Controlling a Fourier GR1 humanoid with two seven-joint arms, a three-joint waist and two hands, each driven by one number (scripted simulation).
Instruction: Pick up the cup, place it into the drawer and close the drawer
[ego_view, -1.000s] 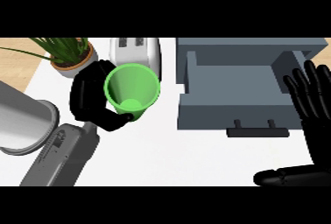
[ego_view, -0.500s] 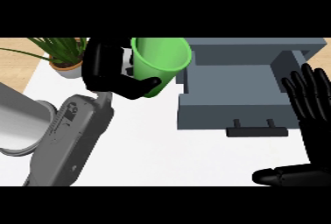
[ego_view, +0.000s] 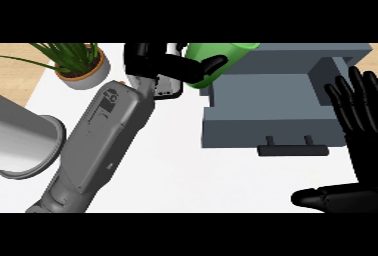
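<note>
Head view: left robot hand (ego_view: 171, 65) clamped round the cup (ego_view: 225, 53) at the drawer (ego_view: 273, 136); right robot hand (ego_view: 362, 132) splayed.

Left hand (ego_view: 173, 67) curled in grasp; right hand (ego_view: 362, 132) open, fingers up.

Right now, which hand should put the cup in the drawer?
The left hand: it is curled round the cup beside the open drawer. The right hand is open, holding nothing.
</note>
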